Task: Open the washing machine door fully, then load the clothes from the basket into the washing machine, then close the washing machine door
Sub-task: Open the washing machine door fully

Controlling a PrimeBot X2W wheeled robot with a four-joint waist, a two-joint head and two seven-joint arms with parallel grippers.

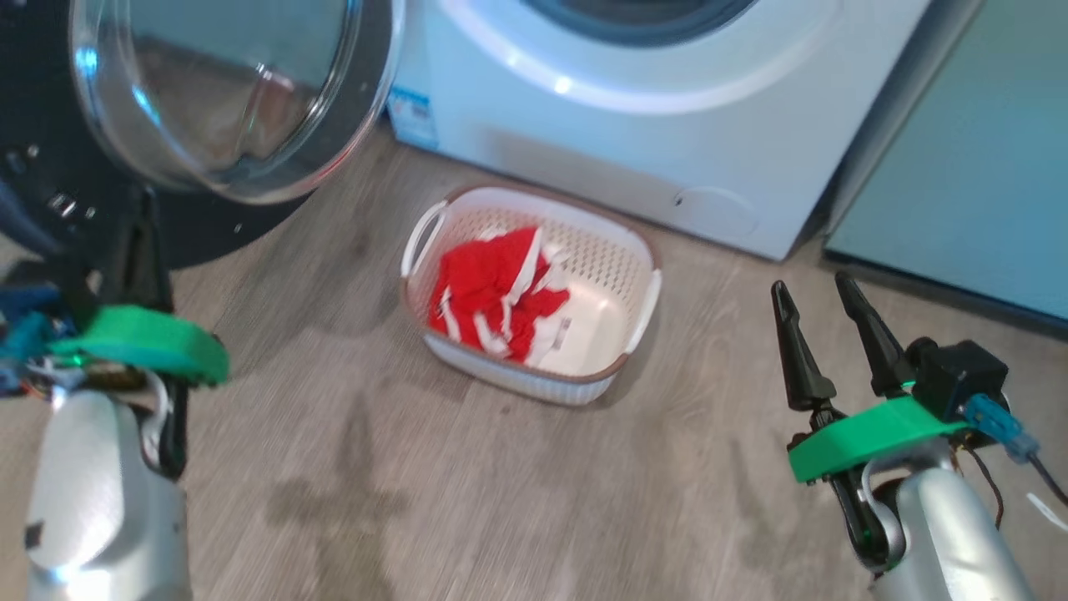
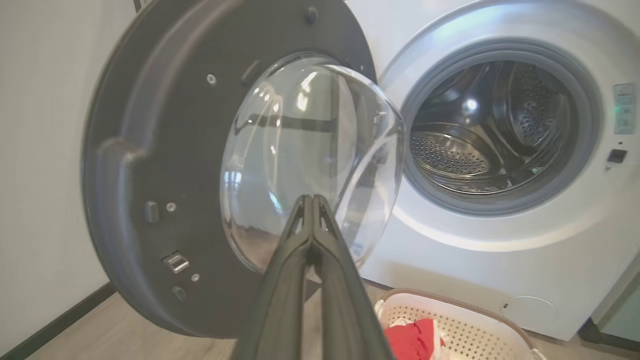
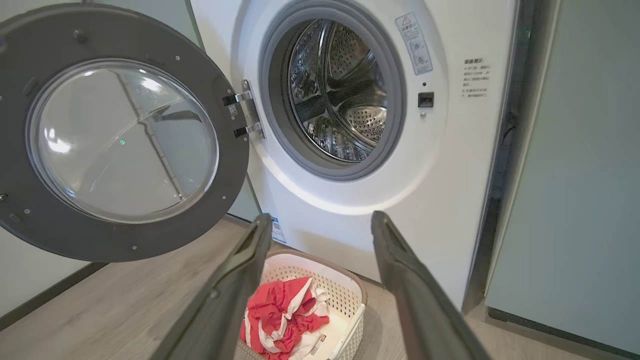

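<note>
Grey wood floor [image 1: 350, 467] holds the basket [image 1: 602, 260]

- washing machine [image 3: 450, 165]: white body, grey door seal, steel drum dotted with perforations.
- washing machine door [image 3: 125, 245]: black rim, clear glass.
- clothes [image 1: 484, 292]: bright red, white stripes.
- basket [image 1: 601, 259]: cream-white, hole pattern, brown rim.
- floor [image 1: 417, 484]: grey-brown wood grain.
- cabinet [image 1: 959, 167]: pale teal.

mid-frame, the basket [image 1: 597, 327] holds the clothes [image 1: 491, 288] — the washing machine door [image 1: 234, 100] stands open upper left, right gripper [image 1: 811, 284] spread lower right.
</note>
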